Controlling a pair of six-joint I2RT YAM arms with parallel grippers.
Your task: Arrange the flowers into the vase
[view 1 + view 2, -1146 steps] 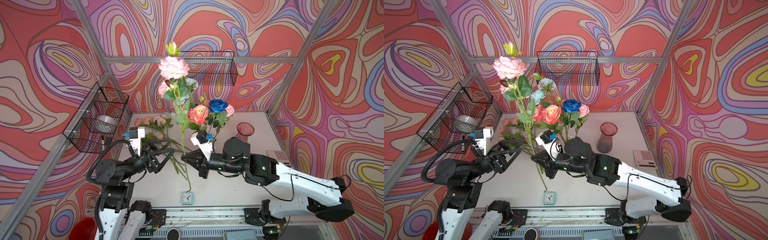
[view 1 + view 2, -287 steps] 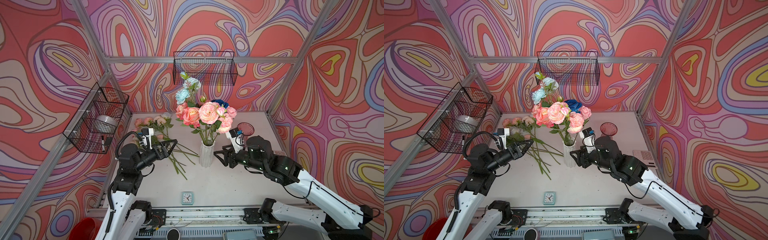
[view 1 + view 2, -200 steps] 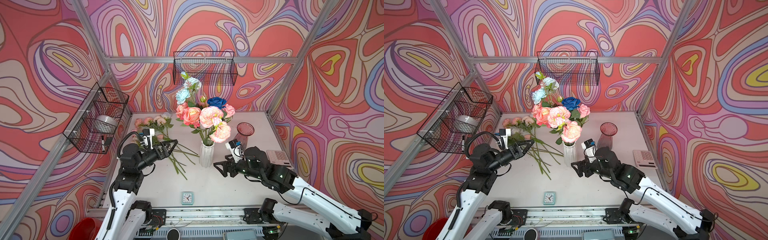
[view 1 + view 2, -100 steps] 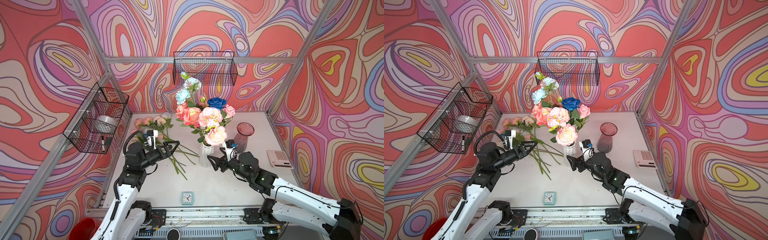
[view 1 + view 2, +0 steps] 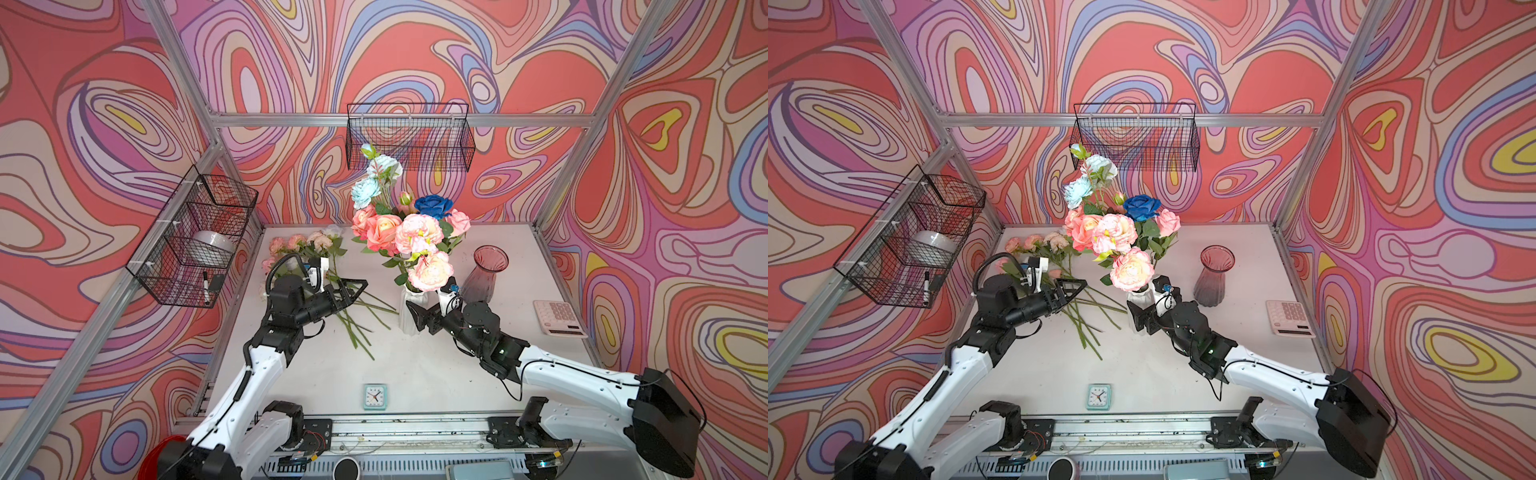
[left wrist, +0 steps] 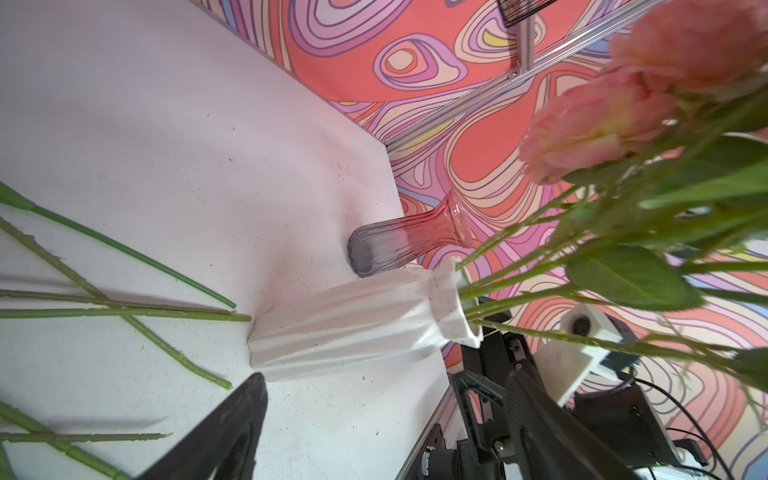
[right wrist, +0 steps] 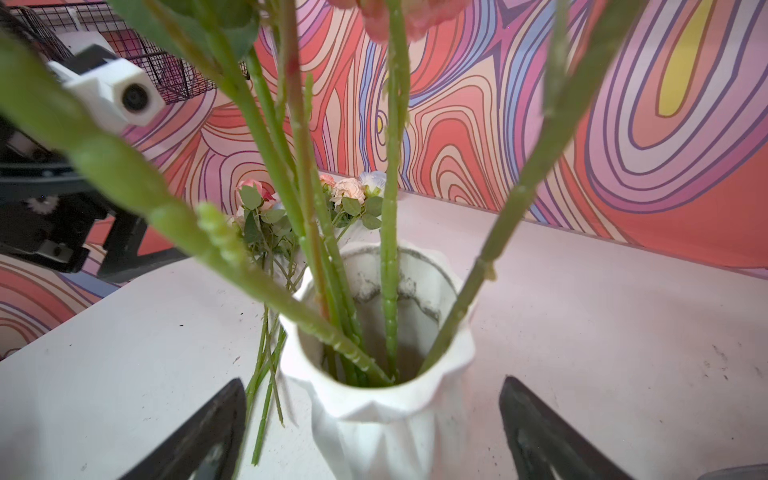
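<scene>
Flowers (image 5: 417,235) mostly in white vase (image 7: 395,419); loose bunch (image 5: 316,241) on table (image 5: 415,374), heads part-hidden behind left arm (image 5: 291,297). Vases 2: white, pink vase (image 5: 484,276). Right jaws wide, flanking white vase, holding nothing; left jaws open, empty

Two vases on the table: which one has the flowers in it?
The white ribbed vase: the flowers stand in it, stems down its mouth. The tinted pink glass vase beside it holds nothing.
</scene>
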